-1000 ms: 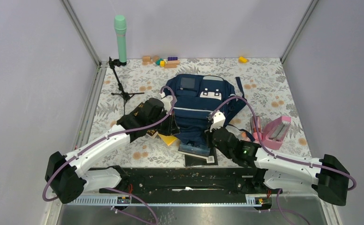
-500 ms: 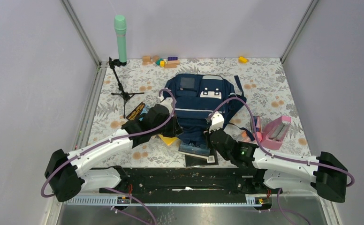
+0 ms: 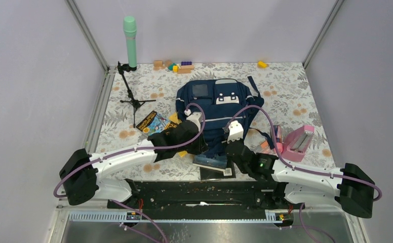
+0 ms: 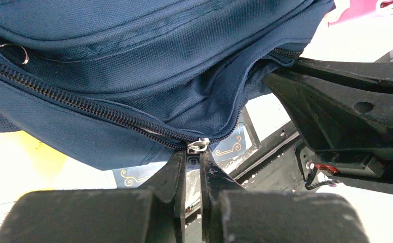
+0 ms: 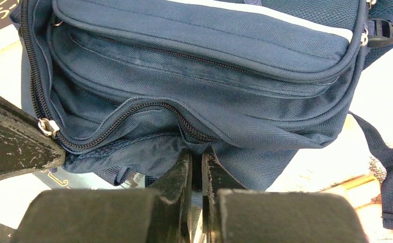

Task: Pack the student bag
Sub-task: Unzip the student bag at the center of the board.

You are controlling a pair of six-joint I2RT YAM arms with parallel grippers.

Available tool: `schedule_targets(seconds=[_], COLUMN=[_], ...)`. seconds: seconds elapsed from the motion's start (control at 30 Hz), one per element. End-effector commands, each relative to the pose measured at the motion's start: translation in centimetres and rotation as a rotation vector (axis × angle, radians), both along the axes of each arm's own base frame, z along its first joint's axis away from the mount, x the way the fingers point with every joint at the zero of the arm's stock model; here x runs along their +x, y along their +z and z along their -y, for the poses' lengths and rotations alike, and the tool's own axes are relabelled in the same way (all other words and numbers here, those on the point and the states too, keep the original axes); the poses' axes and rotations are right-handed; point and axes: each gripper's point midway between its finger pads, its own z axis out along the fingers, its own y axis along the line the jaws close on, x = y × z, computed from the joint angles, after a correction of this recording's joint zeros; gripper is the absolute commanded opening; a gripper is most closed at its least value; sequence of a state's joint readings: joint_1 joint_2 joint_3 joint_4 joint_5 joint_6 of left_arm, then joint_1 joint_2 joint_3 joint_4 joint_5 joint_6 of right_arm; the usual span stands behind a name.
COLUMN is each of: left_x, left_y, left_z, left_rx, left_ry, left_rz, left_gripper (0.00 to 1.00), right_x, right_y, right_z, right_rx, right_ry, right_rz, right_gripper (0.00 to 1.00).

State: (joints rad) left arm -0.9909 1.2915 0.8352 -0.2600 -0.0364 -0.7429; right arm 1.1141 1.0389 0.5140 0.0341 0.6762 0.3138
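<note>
- Lying mid-counter: student bag [image 3: 217,109], navy, long axis running 12 to 6 o'clock in the top view, front pockets up, its mouth end at 6 o'clock towards the arm bases.
- Left fingers [image 4: 173,174]: together, clamped on the silver zip pull [image 4: 198,146] at the bag's near edge. The pull sits at 12 o'clock from the fingertips, touching them.
- Zip track [image 4: 83,104]: teeth meshed from the pull away to 10 o'clock in the left wrist view. Towards 2 o'clock the two sides stand parted.
- Right fingers [image 5: 177,174]: together, pinching a fold of bag fabric just below the zip, at 12 o'clock from the fingertips and to 3 o'clock of the pull.
- Arm nearer the pull: left, already on it; right arm appears to serve as anchor.
- Judgement: the next move turns on dragging the pull along the track line while the fabric is held taut. Pulling off that line risks lifting the bag instead of running the slider.
- Dark book [image 3: 212,163]: partly under the bag's 6 o'clock edge.
- Colourful book [image 3: 153,121]: on the counter at 9 o'clock of the bag.
- Pink case [image 3: 300,143]: at 4 o'clock, apart from the bag.
</note>
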Motion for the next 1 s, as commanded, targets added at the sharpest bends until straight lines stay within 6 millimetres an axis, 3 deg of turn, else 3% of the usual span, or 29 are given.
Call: schedule_targets(seconds=[0.0,0.07,0.13,0.2,0.27,0.4,0.5,0.67,0.73,0.97], left_x=[-1.5,-1.1,-0.5,-0.2,-0.4,-0.3,0.2,2.2,4.0,7.9], left_y=[5.0,4.9,4.8,5.0,5.2,5.3,4.9,5.3,5.1,3.7], left_z=[5.0,4.3,2.9,1.4,0.3,-2.1,-4.1,-7.4,-8.8,-10.2], left_rx=[-0.196,-0.151,-0.092,-0.055,-0.042,-0.018,-0.004,0.019,0.006,-0.063], left_ry=[-0.123,-0.121,-0.096,-0.072,-0.079,-0.071,-0.06,0.005,0.065,0.162], left_rz=[0.026,0.054,0.083,0.109,0.122,0.106,0.068,0.076,0.061,-0.02], left_gripper=[0.0,0.04,0.23,0.5,0.68,0.83,0.95,0.99,0.99,0.99], right_x=[1.5,1.4,1.3,1.1,0.8,0.2,-0.3,-1.1,-1.1,-2.3], right_y=[8.5,8.4,8.4,8.3,8.3,8.1,7.7,7.5,7.6,9.7], right_z=[-4.7,-4.4,-3.7,-2.9,-2.1,-0.4,0.5,1.8,1.8,-2.7], right_rx=[0.357,0.354,0.351,0.339,0.329,0.295,0.255,0.231,0.264,0.383], right_ry=[0.002,-0.005,-0.023,-0.029,-0.036,-0.039,-0.028,-0.01,-0.031,0.053], right_rz=[0.134,0.131,0.13,0.128,0.129,0.13,0.121,0.111,0.098,-0.008], right_gripper=[0.0,0.0,0.0,0.14,0.27,0.59,0.69,0.73,0.74,0.68])
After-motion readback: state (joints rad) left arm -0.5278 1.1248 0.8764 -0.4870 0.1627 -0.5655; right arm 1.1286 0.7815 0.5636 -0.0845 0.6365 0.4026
